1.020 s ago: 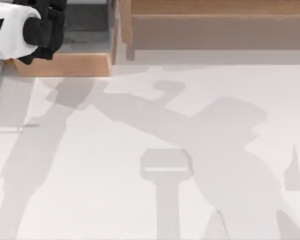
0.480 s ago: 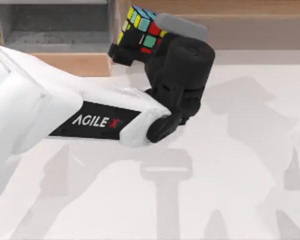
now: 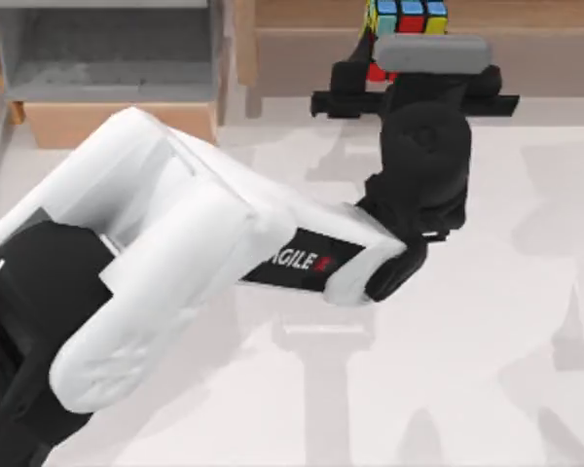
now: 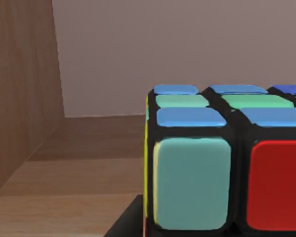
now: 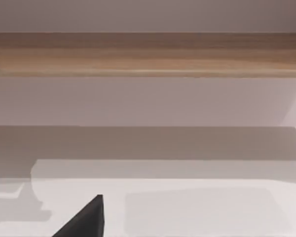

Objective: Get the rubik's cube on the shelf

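So the left arm (image 3: 165, 263) sprawls from the lower left of the top view up to the shelf (image 3: 526, 14) along the top edge. Its gripper (image 3: 409, 68) sits top centre, fingers clamped on the rubik's cube (image 3: 406, 16), which is over the shelf board.

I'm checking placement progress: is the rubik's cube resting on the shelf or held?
Held: the small multicoloured rubik's cube sits in the left gripper at the long light-brown wooden shelf; whether it touches the board, cannot tell.
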You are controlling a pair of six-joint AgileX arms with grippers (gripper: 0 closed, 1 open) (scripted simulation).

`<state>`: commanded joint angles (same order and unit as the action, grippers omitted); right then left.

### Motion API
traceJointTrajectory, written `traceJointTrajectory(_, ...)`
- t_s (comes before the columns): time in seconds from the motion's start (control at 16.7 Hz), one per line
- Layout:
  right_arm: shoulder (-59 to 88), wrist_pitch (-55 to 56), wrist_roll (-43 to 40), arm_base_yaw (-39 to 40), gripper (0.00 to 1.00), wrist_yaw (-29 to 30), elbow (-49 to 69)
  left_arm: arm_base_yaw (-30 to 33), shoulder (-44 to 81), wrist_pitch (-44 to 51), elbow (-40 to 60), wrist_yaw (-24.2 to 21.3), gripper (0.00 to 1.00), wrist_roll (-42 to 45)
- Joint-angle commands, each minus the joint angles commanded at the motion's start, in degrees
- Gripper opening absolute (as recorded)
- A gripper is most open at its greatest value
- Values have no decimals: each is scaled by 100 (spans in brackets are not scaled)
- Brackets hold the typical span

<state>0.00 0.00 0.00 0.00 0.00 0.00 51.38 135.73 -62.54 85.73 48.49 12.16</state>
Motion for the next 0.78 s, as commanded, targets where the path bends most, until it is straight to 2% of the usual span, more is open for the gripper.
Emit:
traceJointTrajectory(0.18,0,0,0,0,100,0,0,-54,229,-281,219,-123,0,-36)
traceJointTrajectory(0.54,0,0,0,0,100,0,0,-36,209,-274,208,-113,0,-28)
traceJointTrajectory(0.78,0,0,0,0,100,0,0,-283,136,-540,771,96,0,-166)
